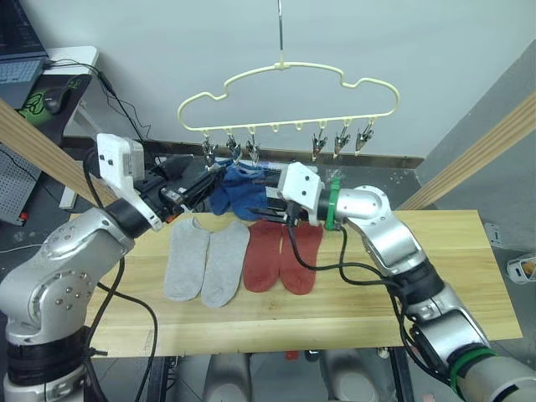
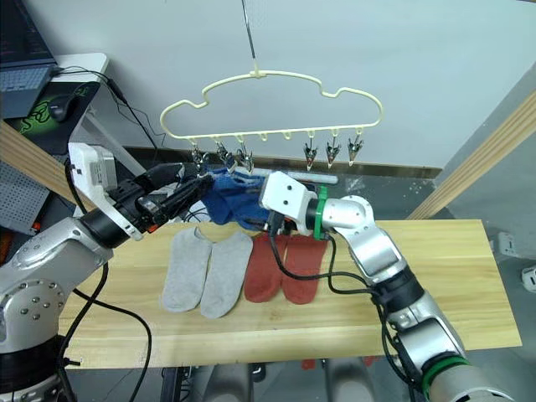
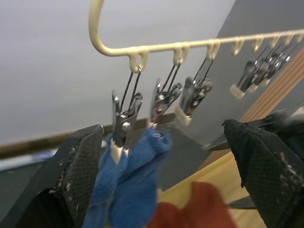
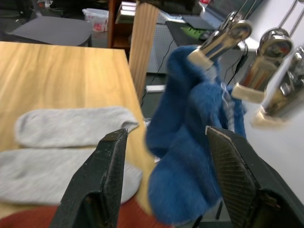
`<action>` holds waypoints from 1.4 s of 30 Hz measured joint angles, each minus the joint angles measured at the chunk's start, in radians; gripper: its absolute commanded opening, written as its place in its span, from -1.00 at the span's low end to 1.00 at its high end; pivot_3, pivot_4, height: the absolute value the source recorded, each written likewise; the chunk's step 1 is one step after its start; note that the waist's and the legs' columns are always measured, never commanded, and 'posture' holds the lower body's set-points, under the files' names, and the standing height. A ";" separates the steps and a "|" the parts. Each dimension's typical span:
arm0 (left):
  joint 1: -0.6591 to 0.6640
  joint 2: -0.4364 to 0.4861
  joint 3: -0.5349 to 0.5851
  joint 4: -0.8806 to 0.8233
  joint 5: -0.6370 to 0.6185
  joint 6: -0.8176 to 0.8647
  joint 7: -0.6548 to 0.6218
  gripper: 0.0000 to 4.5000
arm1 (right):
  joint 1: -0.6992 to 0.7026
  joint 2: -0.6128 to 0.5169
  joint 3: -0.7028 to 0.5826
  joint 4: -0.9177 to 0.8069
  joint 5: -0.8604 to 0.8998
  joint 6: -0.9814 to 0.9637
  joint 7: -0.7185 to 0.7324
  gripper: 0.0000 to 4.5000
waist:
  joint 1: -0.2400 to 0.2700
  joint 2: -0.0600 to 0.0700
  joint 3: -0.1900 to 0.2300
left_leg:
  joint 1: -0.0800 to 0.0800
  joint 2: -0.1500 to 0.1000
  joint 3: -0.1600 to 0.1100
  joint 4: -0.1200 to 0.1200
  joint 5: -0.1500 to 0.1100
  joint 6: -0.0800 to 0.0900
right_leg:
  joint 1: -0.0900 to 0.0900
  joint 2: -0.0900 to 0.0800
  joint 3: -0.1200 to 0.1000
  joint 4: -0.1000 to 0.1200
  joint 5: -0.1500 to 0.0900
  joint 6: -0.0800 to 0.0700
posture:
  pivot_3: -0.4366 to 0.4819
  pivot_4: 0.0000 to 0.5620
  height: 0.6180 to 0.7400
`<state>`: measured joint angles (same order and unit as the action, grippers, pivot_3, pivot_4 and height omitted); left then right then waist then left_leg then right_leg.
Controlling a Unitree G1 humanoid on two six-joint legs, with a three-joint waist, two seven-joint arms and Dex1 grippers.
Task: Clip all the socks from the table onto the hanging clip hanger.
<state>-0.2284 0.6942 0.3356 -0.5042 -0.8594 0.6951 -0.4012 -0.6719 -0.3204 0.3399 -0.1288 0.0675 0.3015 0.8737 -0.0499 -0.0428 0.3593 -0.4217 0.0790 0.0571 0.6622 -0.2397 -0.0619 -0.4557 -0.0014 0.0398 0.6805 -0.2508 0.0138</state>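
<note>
Both grippers stand open, the left wide and the right partly, holding nothing: the left gripper (image 3: 166, 175) and right gripper (image 4: 166, 180) flank the blue socks (image 1: 239, 191), which hang from the two leftmost clips (image 3: 122, 126) of the hanger (image 1: 285, 92) (a bunched clump). Two grey socks (image 1: 205, 260) and two red socks (image 1: 283, 255) lie flat on the table (image 1: 435, 276).

Even bright light — soft shadows, wrist-view blur
</note>
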 measured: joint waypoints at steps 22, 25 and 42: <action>0.112 -0.225 -0.138 -0.114 0.248 -0.201 0.065 0.18 | 0.303 -0.374 -0.412 -0.527 0.430 0.500 -0.050 0.25 | -0.007 -0.006 -0.048 | 0.000 -0.002 0.000 0.002 -0.002 0.004 | 0.001 0.003 0.000 0.000 0.000 0.000 | -0.35 -0.14 1.00; 0.074 -0.260 -0.175 -0.085 0.294 -0.230 0.074 0.18 | 0.304 -0.381 -0.419 -0.536 0.448 0.512 -0.072 0.25 | -0.009 -0.006 -0.055 | 0.001 -0.002 0.000 0.002 -0.001 0.005 | 0.002 0.004 0.000 0.000 0.000 0.000 | -0.38 -0.13 1.00; -0.021 -0.487 -0.332 0.184 0.595 -0.507 0.147 0.18 | 0.308 -0.421 -0.439 -0.615 0.570 0.580 -0.164 0.25 | -0.031 -0.006 -0.060 | 0.004 -0.003 0.000 0.002 -0.001 0.006 | 0.007 0.004 0.001 0.000 0.000 0.001 | -0.49 0.01 1.00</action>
<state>-0.2498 0.2067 0.0035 -0.3203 -0.2646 0.1882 -0.2541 -0.3638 -0.7416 -0.0988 -0.7435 0.6373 0.8819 0.7093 -0.0808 -0.0492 0.2992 -0.4174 0.0762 0.0568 0.6647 -0.2409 -0.0560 -0.4488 0.0024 0.0411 0.6807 -0.2505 0.0143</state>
